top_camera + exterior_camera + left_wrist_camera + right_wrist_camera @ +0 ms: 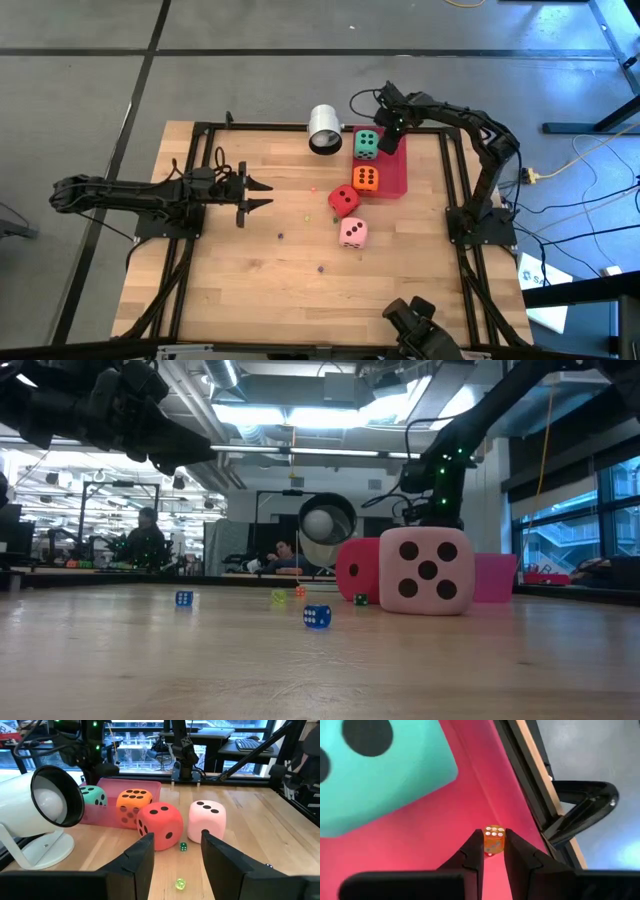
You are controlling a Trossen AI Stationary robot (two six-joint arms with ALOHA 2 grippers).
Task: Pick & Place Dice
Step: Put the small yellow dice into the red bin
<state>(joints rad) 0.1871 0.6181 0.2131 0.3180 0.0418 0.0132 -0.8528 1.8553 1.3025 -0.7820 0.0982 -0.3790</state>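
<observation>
The small orange die (493, 840) sat closest to the right wrist camera, a translucent cube with pale pips. The right claw (392, 130) was clamped on it by two opposite faces, fingers nearly together. The claw hung over the red tray (398, 170), which lay against the surface's far edge, right of its middle. The pinch near the fingertips left the die's lower part free, probably so it could be set down or dropped on the bare tray floor beside the green die (367, 145) without the fingers touching anything.

The green die and the orange die (365, 179) rested on the tray. The red die (344, 201) stood on the wood just beside the tray's near corner, and the pink die (353, 232) stood near it, closer to the surface's middle. A white lamp stood on its base by the far edge, next to the tray.

The left claw (268, 195) waited toward the left edge, fingers apart and holding nothing, aimed at the red and pink dice. More small dice lay loose on the wood, among them a blue one (316, 616) and a green one (179, 883), so the task looked unfinished.
</observation>
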